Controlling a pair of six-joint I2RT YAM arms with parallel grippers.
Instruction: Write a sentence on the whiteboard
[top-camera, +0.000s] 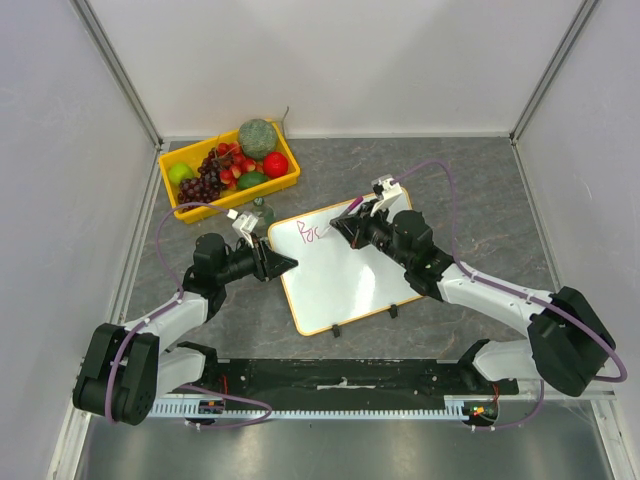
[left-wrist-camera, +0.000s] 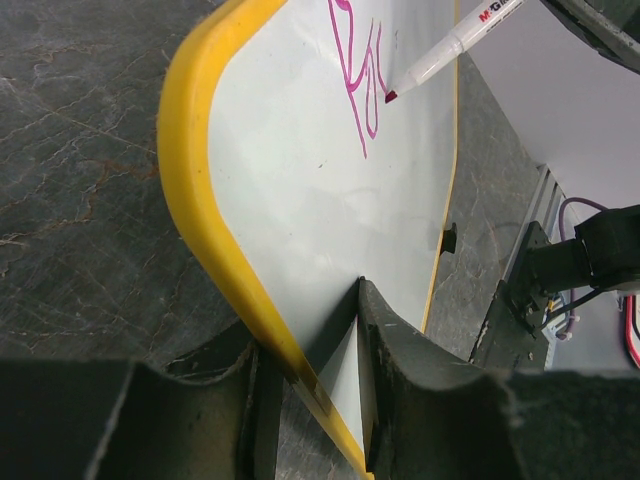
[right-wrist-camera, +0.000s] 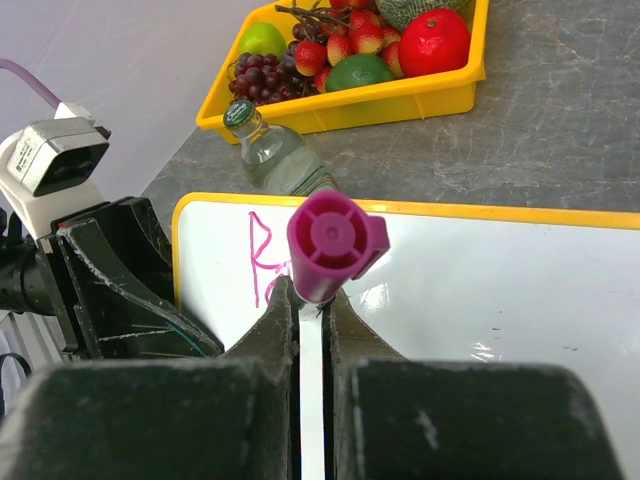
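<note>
The whiteboard (top-camera: 340, 270), white with a yellow-orange frame, lies in the middle of the table. Pink letters (top-camera: 307, 232) reading about "Pos" stand at its top left corner. My left gripper (top-camera: 285, 265) is shut on the board's left edge (left-wrist-camera: 215, 240). My right gripper (top-camera: 340, 226) is shut on a white marker (left-wrist-camera: 445, 50) with a magenta end cap (right-wrist-camera: 335, 243). The marker tip (left-wrist-camera: 390, 97) touches the board just past the last letter (left-wrist-camera: 372, 100). The letters also show in the right wrist view (right-wrist-camera: 262, 255), partly hidden by the cap.
A yellow tray (top-camera: 232, 200) of fruit stands behind the board at the left. A small clear bottle (right-wrist-camera: 275, 155) with a green cap lies between tray and board. Two black feet (top-camera: 365, 320) sit on the board's near edge.
</note>
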